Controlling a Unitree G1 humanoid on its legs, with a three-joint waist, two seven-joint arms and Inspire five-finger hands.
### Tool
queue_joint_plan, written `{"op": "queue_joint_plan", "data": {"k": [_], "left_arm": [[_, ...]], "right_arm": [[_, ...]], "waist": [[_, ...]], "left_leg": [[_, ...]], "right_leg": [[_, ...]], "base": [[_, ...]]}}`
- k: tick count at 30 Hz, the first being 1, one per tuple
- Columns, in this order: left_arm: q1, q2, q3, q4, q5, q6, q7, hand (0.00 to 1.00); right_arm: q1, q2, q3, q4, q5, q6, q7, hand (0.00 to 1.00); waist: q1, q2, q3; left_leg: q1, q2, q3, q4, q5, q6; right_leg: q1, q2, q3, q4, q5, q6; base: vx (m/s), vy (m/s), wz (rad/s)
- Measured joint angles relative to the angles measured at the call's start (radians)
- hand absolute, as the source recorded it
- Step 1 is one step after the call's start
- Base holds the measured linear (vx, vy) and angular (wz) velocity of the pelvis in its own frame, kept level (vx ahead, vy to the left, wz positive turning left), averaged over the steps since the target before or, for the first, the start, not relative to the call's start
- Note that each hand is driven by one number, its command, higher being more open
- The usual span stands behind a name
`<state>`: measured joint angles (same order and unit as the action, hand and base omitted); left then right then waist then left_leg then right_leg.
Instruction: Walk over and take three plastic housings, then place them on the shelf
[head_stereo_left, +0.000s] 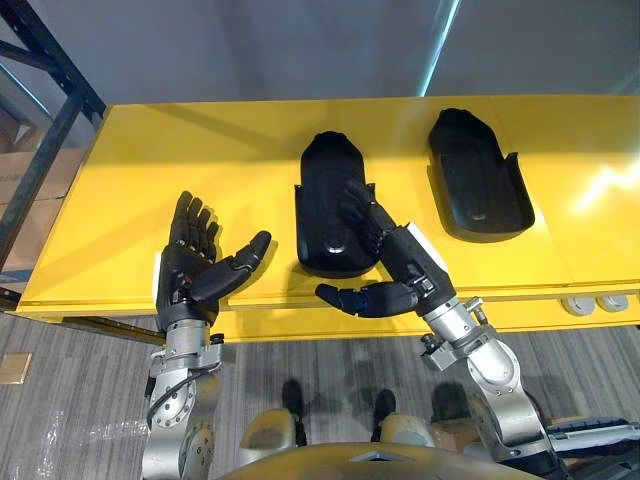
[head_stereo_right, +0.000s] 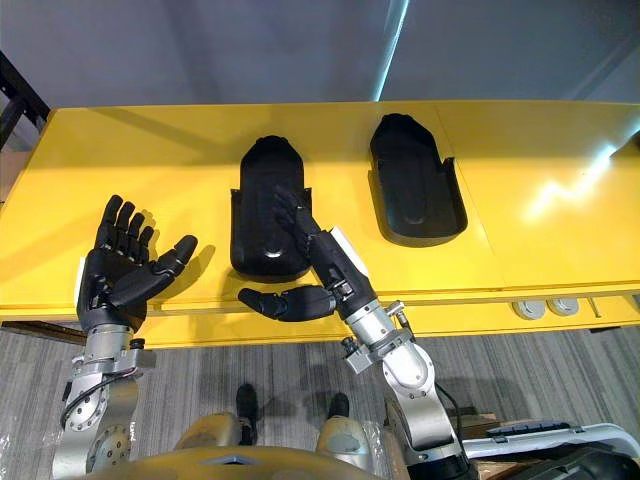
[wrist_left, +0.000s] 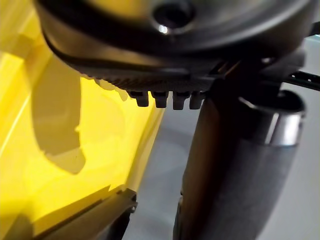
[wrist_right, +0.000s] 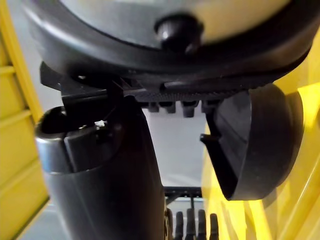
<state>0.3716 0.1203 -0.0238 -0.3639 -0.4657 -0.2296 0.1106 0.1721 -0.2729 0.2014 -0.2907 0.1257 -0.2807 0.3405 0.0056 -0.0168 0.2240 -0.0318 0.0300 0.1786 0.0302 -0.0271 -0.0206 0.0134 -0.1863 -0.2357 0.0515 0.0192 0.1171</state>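
Note:
Two black plastic housings lie on the yellow table. The nearer housing sits at the middle by the front edge, the other housing further right. My right hand is open, its straight fingers lying on the nearer housing's right side and its thumb spread out over the table's front edge. The same housing appears close in the right wrist view, beside the thumb. Left of that housing, my left hand hovers open over the table, palm up, touching nothing.
A dark blue rack upright stands at the far left with cardboard boxes behind it. Two round sockets sit on the table's front face at the right. Grey floor runs below the table's front edge.

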Motion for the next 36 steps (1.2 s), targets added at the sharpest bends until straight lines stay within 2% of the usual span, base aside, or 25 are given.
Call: {"op": "queue_joint_plan", "data": {"k": [4, 11, 15, 17, 23, 31, 36], "left_arm": [[-0.002, 0.001, -0.003, -0.030, -0.009, -0.014, -0.008, 1.00], [-0.012, 0.001, -0.015, -0.034, -0.036, -0.040, -0.007, 1.00], [-0.011, 0.001, -0.020, -0.034, -0.037, -0.040, -0.008, 1.00], [-0.011, 0.001, -0.028, -0.034, -0.040, -0.041, -0.008, 1.00], [-0.013, 0.000, -0.059, -0.034, -0.053, -0.051, -0.029, 1.00], [-0.012, 0.000, -0.061, -0.034, -0.056, -0.051, -0.031, 1.00], [-0.013, 0.000, -0.062, -0.034, -0.056, -0.051, -0.040, 1.00]], "right_arm": [[-0.019, -0.009, 0.008, 0.000, -0.101, -0.039, -0.089, 1.00], [-0.074, -0.008, 0.008, 0.022, -0.355, -0.076, -0.350, 1.00], [-0.104, -0.008, 0.009, 0.052, -0.513, -0.100, -0.484, 1.00], [-0.115, -0.008, 0.011, 0.054, -0.556, -0.102, -0.542, 1.00], [-0.164, -0.010, 0.026, 0.117, -0.591, -0.102, -0.617, 1.00], [-0.233, -0.008, 0.046, 0.231, -0.591, -0.101, -0.659, 1.00], [-0.281, -0.007, 0.048, 0.293, -0.591, -0.101, -0.677, 1.00]], "waist": [[-0.005, -0.008, 0.003], [-0.008, -0.006, 0.004], [-0.008, 0.002, 0.012], [-0.003, 0.013, 0.023], [-0.008, 0.023, 0.039], [-0.006, 0.024, 0.043], [-0.005, 0.033, 0.049]], "left_leg": [[-0.038, 0.000, -0.006, 0.003, 0.007, 0.001], [-0.053, 0.000, -0.014, 0.033, 0.015, -0.003], [-0.064, 0.000, -0.020, 0.037, 0.004, -0.008], [-0.065, 0.000, -0.020, 0.038, -0.001, -0.001], [-0.066, 0.000, -0.020, 0.039, 0.006, -0.007], [-0.069, -0.003, -0.025, 0.059, 0.010, -0.001], [-0.069, -0.004, -0.033, 0.058, 0.007, -0.007]], "right_leg": [[-0.035, 0.000, -0.003, 0.000, 0.001, 0.001], [-0.039, -0.001, -0.008, 0.000, 0.001, 0.001], [-0.039, -0.001, -0.011, 0.000, 0.001, 0.001], [-0.039, -0.001, -0.010, 0.000, 0.001, 0.000], [-0.039, -0.001, -0.011, 0.000, 0.001, 0.000], [-0.035, -0.004, -0.020, 0.000, 0.000, 0.000], [-0.031, -0.004, -0.032, 0.002, -0.005, -0.008]], "base": [[-0.02, -0.001, 0.05], [0.01, 0.000, 0.03], [-0.04, 0.010, 0.04], [-0.05, 0.008, 0.00], [-0.01, 0.001, 0.00], [0.01, 0.006, 0.02], [-0.03, 0.000, 0.04]]}}
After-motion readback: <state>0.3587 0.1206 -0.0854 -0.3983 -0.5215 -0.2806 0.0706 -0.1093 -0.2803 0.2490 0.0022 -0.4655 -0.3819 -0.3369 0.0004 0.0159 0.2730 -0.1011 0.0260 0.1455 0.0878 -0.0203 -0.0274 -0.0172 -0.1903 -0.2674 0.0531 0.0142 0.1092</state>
